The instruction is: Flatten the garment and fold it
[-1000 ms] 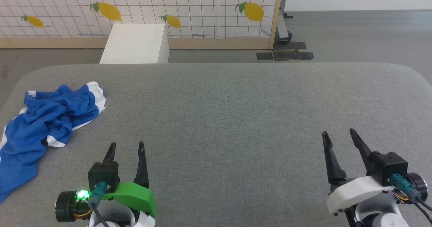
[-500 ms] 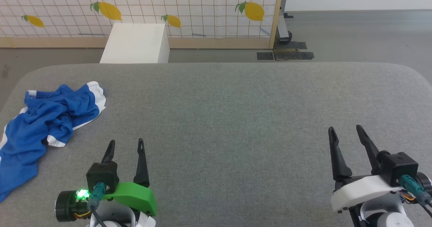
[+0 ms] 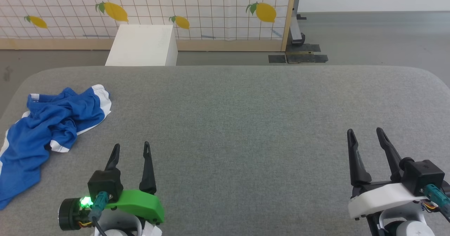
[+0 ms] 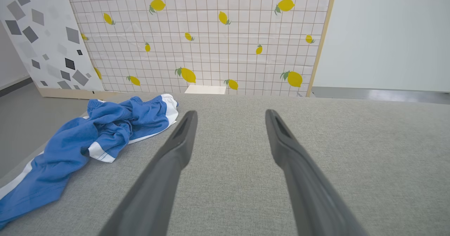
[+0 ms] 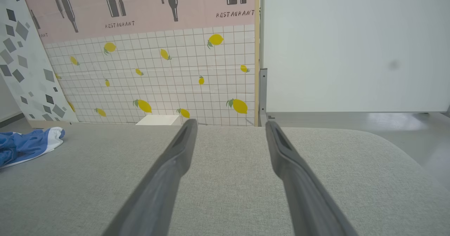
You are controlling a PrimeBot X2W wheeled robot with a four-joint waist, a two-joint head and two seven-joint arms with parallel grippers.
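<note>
We see a grey padded table [image 3: 246,123]. The garment [image 3: 52,123], blue shorts with white trim, lies crumpled along the table's left side. Its near end is cut off at the head view's left edge, and bunched folds hide which part is waistband or leg. Over the table's front edge, the left gripper [image 3: 132,144] and the right gripper [image 3: 364,130] have their fingers spread wide and hold nothing. Both are clear of the garment, and their arms are cut off below.
</note>
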